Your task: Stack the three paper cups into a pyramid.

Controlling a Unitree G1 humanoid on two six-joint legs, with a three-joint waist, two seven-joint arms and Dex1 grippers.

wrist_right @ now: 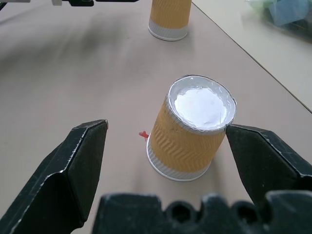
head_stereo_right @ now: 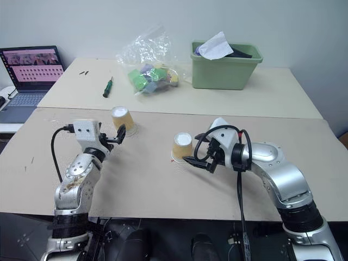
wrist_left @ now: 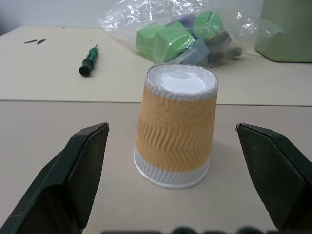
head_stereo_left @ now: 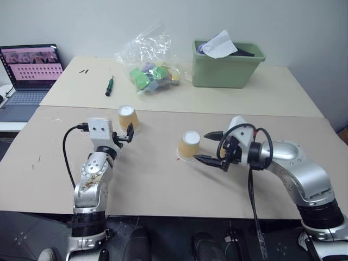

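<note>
Standing upside down on the tabletop [head_stereo_left: 163,179], three paper cups are counted, each upright in axis: one cup [head_stereo_left: 128,118] lies straight ahead of the wide-open left gripper [wrist_left: 175,185], and another cup [head_stereo_left: 190,145] is flanked by the open right gripper [wrist_right: 168,161], ungripped. No pyramid is built yet.

Lab/office: laptop [head_stereo_left: 30,68], worktables [head_stereo_left: 163,179]

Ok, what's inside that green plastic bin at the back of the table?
The green plastic bin holds a crumpled white paper poking above its rim, with something dark beside it. Anything deeper is hidden by the bin's walls.
</note>
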